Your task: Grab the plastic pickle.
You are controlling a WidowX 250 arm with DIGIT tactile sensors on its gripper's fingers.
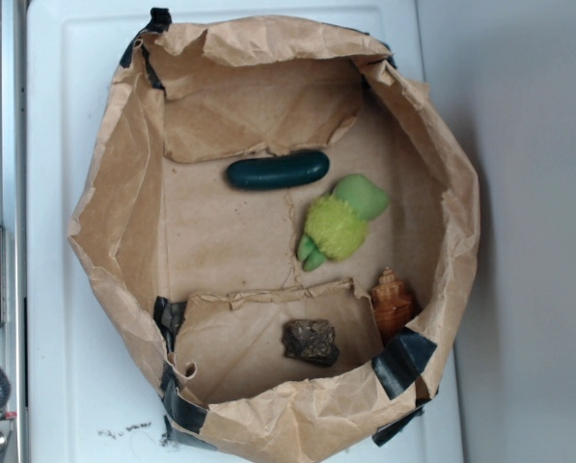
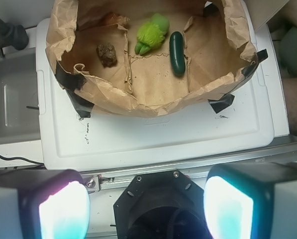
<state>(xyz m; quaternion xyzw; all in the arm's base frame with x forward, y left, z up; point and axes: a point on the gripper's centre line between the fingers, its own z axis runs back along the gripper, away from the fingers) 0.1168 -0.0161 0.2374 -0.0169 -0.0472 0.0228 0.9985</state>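
Observation:
The plastic pickle [image 1: 278,171] is glossy dark green and lies flat on the floor of a brown paper bag tray [image 1: 114,193], toward the back. In the wrist view the pickle [image 2: 177,53] lies lengthwise, right of the plush toy. My gripper [image 2: 146,209] is open and empty, with its fingers [image 2: 63,211] wide apart. It hangs high above the black robot base, well back from the bag. The gripper does not show in the exterior view.
A fuzzy lime-green plush toy [image 1: 338,224] lies right beside the pickle. A dark rock [image 1: 312,341] and a brown shell [image 1: 392,304] sit at the front of the bag. The bag's crumpled walls stand up all round. It rests on a white board [image 1: 51,318].

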